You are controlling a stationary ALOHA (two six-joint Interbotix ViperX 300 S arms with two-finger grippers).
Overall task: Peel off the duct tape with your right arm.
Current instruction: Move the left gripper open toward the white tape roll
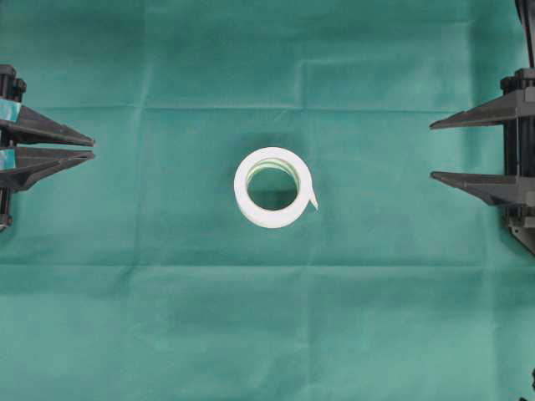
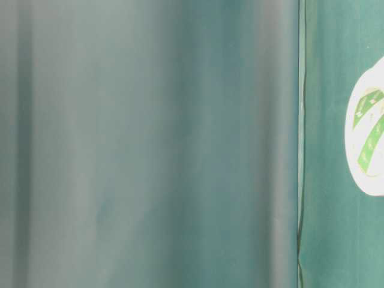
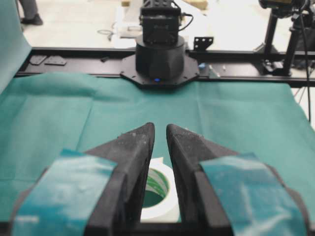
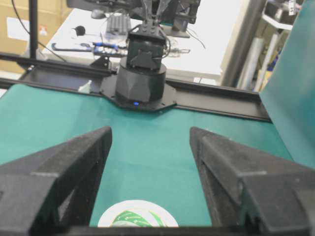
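With the duct tape point(image 1: 272, 187) lying flat at frame centre, untouched, on the green cloth point(image 1: 167, 317), the right gripper point(image 1: 436, 150) waits empty and parted at right edge, the left gripper point(image 1: 90, 149) nearly closed opposite, so reaching the tab comes next.

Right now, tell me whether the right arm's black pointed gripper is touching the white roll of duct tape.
Apart. The overhead view shows the right gripper at the right edge, with bare green cloth between it and the duct tape at centre.

One duct tape point(image 1: 272, 187) roll — two pincers — left pincer point(image 1: 92, 149), right pincer point(image 1: 432, 150).
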